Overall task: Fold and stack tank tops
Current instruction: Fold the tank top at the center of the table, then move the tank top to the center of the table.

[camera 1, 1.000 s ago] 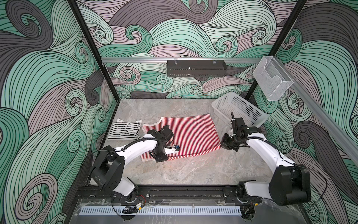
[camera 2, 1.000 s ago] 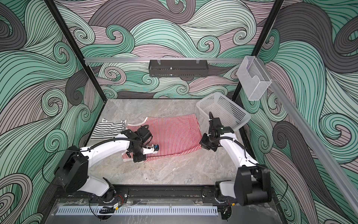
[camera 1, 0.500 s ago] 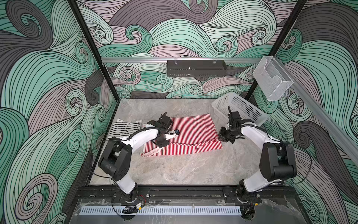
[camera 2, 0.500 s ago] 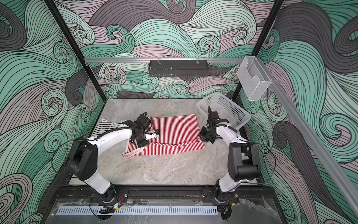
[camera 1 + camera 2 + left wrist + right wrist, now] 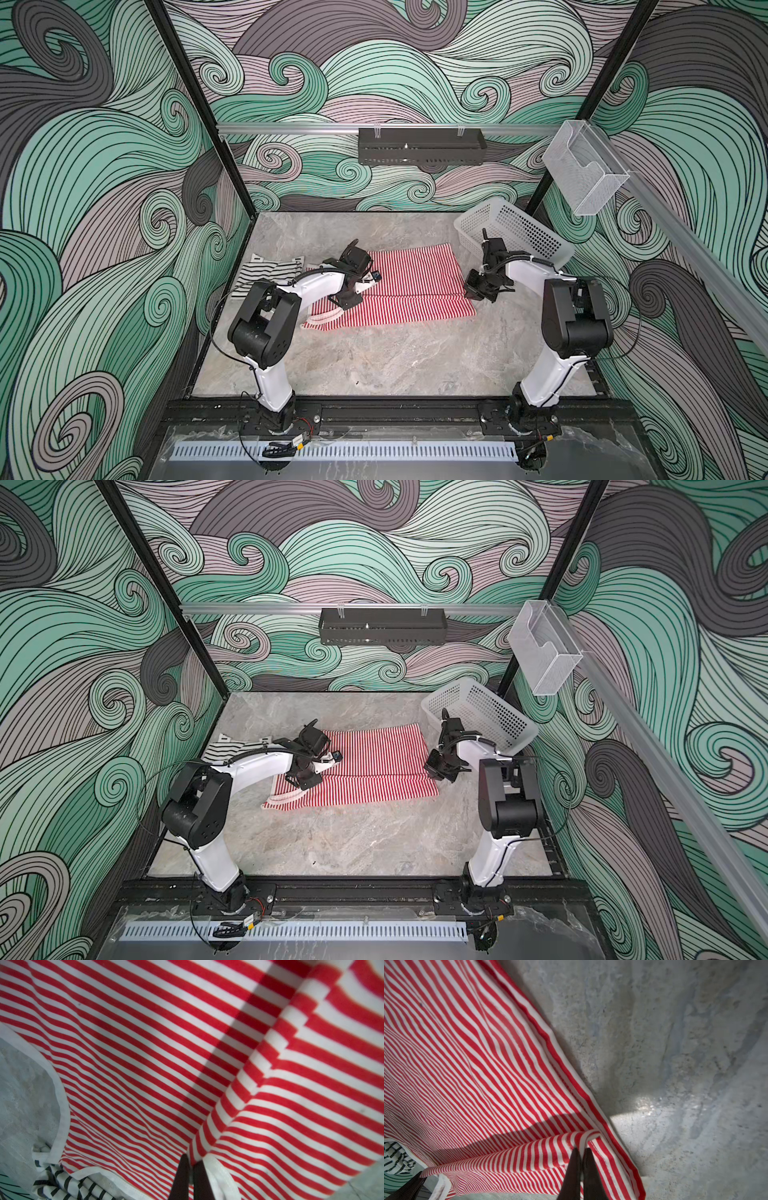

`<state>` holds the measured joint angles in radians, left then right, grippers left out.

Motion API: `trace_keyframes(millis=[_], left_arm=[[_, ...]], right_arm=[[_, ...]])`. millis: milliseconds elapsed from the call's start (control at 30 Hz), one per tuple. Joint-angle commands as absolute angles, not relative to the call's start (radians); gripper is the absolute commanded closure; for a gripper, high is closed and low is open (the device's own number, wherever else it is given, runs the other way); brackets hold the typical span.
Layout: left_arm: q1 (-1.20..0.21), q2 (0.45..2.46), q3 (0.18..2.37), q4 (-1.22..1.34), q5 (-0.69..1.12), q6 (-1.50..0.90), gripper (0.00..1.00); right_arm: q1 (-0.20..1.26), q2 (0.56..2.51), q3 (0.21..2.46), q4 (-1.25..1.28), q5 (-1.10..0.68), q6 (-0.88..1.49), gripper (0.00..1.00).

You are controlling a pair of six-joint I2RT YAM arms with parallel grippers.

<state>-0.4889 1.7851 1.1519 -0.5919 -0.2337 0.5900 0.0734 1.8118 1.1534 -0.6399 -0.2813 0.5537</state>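
The red-and-white tank top (image 5: pixel 415 276) (image 5: pixel 374 754) lies flat mid-table, its near part doubled back over itself. My left gripper (image 5: pixel 344 298) (image 5: pixel 300 780) is shut on that turned-over edge at the strap end, and the left wrist view shows the fingertips (image 5: pixel 192 1160) pinching striped cloth beside cream trim. My right gripper (image 5: pixel 478 291) (image 5: pixel 436 769) (image 5: pixel 581 1150) is shut on the same edge at the hem corner. The black-and-white tank top (image 5: pixel 266 272) (image 5: pixel 68 1186) lies folded at the left, beside the red one.
A white perforated basket (image 5: pixel 515 237) (image 5: pixel 482 712) stands tilted at the back right, just behind my right arm. A black rack (image 5: pixel 422 147) and a clear holder (image 5: pixel 584 170) hang on the walls. Bare marble tabletop (image 5: pixel 395 357) stretches in front.
Both grippers have carried the near edge of the red-and-white top toward the back, laying it over the cloth. Both arms' elbows have risen and moved away from the front rail.
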Motion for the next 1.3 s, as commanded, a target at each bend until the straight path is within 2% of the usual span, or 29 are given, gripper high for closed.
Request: trace_keyframes(millis=[0,67,133,267,367,567,667,933,1100,1267], left_arm=[[-0.478,1.792,1.191,-0.549,-0.321,0.537,0.90],[-0.477,1.780,1.191,-0.531,-0.368,0.514,0.83],[-0.477,1.745,1.177,-0.508,-0.401,0.495,0.78],[-0.476,1.638,1.119,-0.503,-0.387,0.489,0.73],[-0.477,1.585,1.091,-0.584,-0.332,0.498,0.73],[-0.474,1.511,0.980,-0.695,-0.201,0.535,0.79],[-0.464,1.500,0.921,-0.667,-0.209,0.548,0.81],[-0.368,1.571,0.867,-0.585,-0.269,0.575,0.84],[-0.295,1.616,0.838,-0.543,-0.295,0.600,0.84],[-0.275,1.625,0.808,-0.545,-0.299,0.620,0.84]], right_arm=[[0.064,1.791,1.180,-0.588,-0.277,0.545,0.81],[0.069,1.735,1.143,-0.534,-0.287,0.549,0.67],[0.080,1.684,1.109,-0.507,-0.286,0.549,0.58],[0.138,1.622,1.073,-0.512,-0.268,0.548,0.56],[0.204,1.614,1.056,-0.526,-0.251,0.557,0.61],[0.283,1.669,1.033,-0.510,-0.239,0.575,0.92],[0.294,1.712,1.028,-0.485,-0.245,0.583,1.00],[0.308,1.799,1.047,-0.511,-0.183,0.592,0.99],[0.320,1.806,1.033,-0.540,-0.135,0.592,0.89],[0.325,1.796,0.987,-0.564,-0.092,0.606,0.83]])
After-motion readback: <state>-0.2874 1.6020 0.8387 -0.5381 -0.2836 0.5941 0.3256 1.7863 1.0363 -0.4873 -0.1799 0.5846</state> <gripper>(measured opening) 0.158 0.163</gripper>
